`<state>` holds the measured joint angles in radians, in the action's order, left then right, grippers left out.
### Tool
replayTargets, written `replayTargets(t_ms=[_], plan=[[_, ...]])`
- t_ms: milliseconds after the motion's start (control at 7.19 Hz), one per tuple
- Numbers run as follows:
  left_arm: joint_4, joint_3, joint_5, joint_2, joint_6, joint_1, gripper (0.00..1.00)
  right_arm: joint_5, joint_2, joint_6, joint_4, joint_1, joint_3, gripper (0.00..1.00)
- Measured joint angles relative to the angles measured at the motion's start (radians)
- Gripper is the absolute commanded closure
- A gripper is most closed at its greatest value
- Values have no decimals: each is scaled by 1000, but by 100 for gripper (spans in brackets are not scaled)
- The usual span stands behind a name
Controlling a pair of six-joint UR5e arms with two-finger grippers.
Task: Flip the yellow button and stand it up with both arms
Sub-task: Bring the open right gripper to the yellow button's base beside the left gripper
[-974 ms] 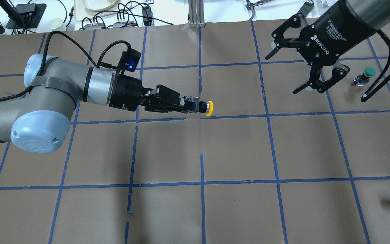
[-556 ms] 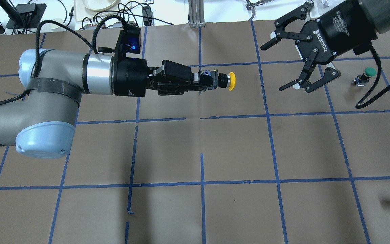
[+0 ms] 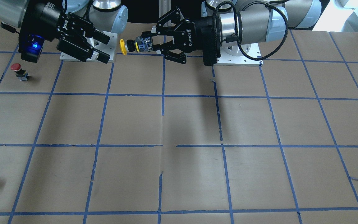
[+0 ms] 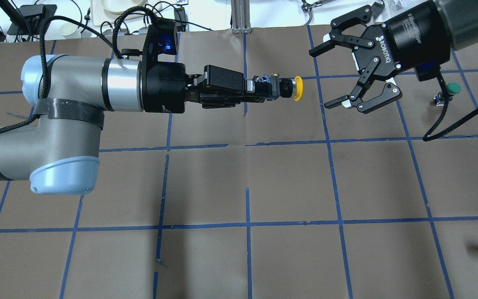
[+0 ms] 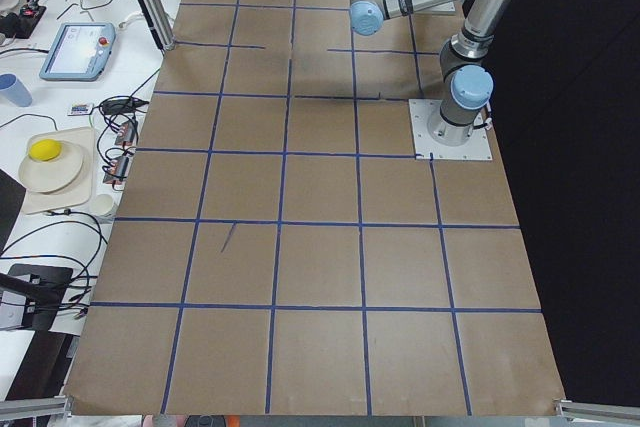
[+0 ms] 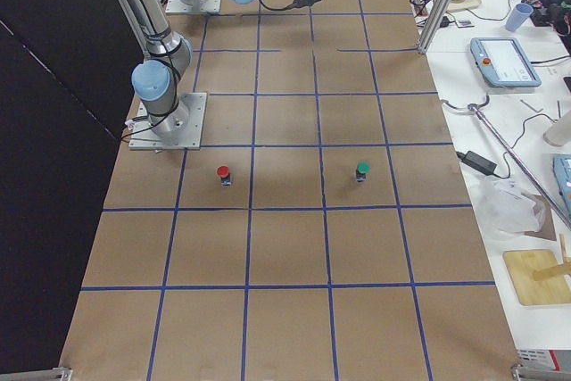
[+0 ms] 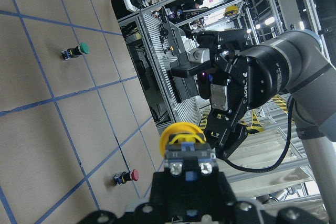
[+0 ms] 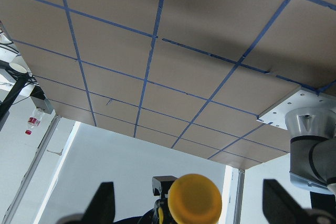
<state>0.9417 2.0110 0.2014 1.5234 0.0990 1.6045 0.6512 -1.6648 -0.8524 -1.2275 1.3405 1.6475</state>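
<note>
Since earlier, our left claw [image 4: 264,89], clamped on the yellow button [image 4: 284,88], has advanced; our right claw [image 4: 318,79] gapes open just beside that button.

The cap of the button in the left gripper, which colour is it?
Yellow. The button shows best in the overhead view.

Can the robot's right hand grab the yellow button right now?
Probably yes. The right hand is open and faces the cap of the yellow button, with only empty air between them. The left hand holds the button by its body, so the cap end sticks out free.
</note>
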Motion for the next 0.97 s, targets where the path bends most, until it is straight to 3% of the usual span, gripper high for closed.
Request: replayTargets(t_ms=[417, 974], plan=[[-4, 0, 1, -10, -23, 18, 91, -8, 3, -9, 4, 22, 3, 1], [-6, 0, 3, -15, -39, 20, 91, -9, -3, -10, 33, 34, 2, 19]])
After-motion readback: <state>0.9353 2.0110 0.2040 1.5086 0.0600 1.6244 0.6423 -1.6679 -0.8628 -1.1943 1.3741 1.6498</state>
